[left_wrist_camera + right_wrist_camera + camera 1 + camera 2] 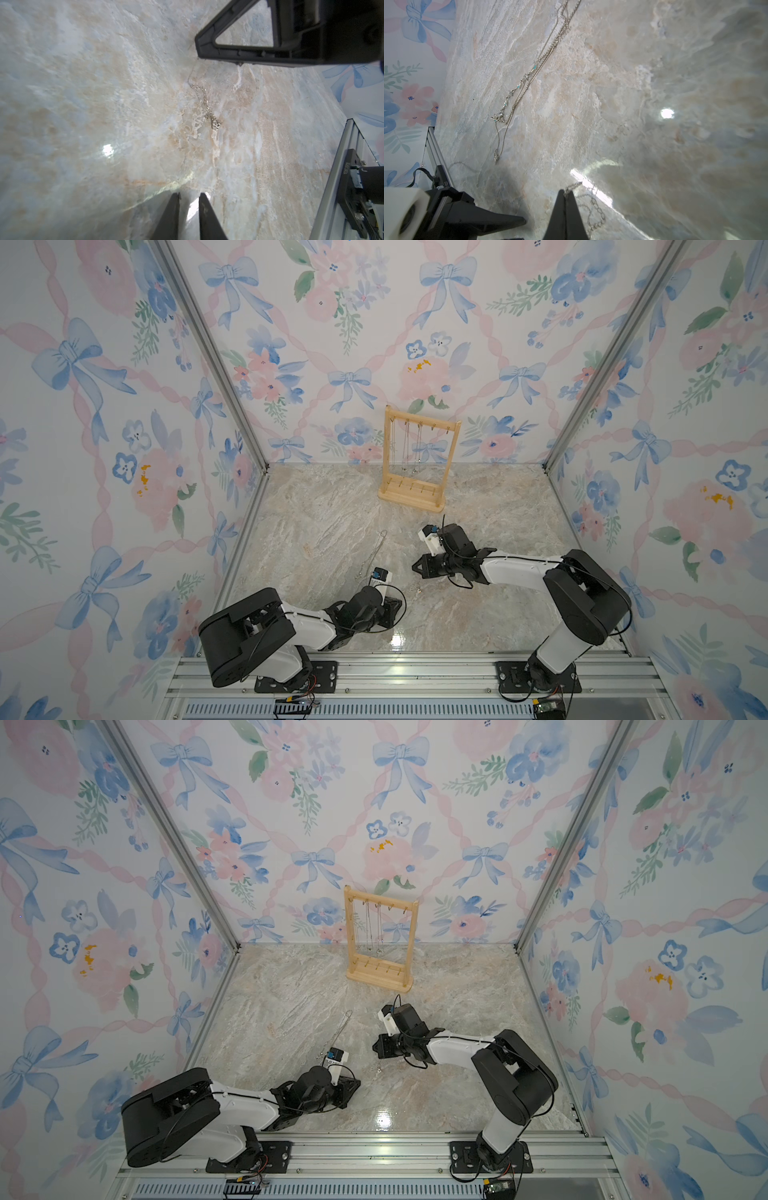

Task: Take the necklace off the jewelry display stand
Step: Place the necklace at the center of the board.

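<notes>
Right fingers [565, 199] pinch necklace [216, 124] chain; pendant rests mid-surface, well clear of stand [419, 460] at far edge. Left fingers [204, 207] slightly spread, empty. Lower, release away from other chains [519, 86] toward left edge; avoid tangling

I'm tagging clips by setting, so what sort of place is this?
Probably a staged robot test cell, not a real shop: floral wallpaper panels in an aluminum frame, two robot arms bolted to a rail, and a wooden jewelry display stand on a marble-look tabletop.
</notes>
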`<state>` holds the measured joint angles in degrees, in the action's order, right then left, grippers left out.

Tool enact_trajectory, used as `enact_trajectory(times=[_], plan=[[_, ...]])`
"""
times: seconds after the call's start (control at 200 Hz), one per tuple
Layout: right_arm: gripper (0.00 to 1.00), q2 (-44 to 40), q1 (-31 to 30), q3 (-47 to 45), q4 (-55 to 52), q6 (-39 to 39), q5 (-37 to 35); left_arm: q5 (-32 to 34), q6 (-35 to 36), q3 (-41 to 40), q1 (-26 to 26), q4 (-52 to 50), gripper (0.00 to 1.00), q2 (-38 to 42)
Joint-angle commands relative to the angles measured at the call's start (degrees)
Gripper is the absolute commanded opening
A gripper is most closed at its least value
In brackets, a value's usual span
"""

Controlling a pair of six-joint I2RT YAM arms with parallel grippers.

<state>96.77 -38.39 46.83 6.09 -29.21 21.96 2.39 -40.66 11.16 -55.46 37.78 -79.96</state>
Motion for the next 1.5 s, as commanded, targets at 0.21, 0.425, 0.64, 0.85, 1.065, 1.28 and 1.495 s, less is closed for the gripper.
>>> enact_trajectory(times=[0.21, 0.425, 0.64, 0.85, 1.065, 1.28, 1.495], plan=[[0.0, 1.4, 0.1, 1.6, -2.2, -0.4, -1.3, -2.5, 3.5, 1.2, -0.1, -2.8, 0.29, 4.4], [0.0, 2.6, 1.3, 2.1, -2.7, -1.8, -1.0, -3.0, 3.9, 6.9, 0.0, -1.6, 0.28, 0.1], [0.0, 3.8, 2.4, 2.6, -2.7, -2.8, -0.1, -4.3, 1.6, 12.4, -0.2, 0.2, 0.15, -8.1], [0.0, 4.6, 4.1, 1.8, -0.7, -4.3, 1.8, -5.5, 0.2, 14.6, -0.3, 2.1, 0.12, -12.6], [0.0, 5.4, 4.6, 2.0, 0.0, -4.8, 2.7, -4.9, 0.8, 16.1, -0.2, 2.1, 0.08, -14.8], [0.0, 5.6, 5.0, 1.8, 0.4, -5.2, 3.3, -3.7, 1.4, 16.5, -0.1, 2.1, 0.08, -15.9], [0.0, 5.7, 5.1, 1.8, 0.4, -5.2, 3.4, -2.9, 1.8, 17.0, 0.3, 2.0, 0.08, -18.1]])
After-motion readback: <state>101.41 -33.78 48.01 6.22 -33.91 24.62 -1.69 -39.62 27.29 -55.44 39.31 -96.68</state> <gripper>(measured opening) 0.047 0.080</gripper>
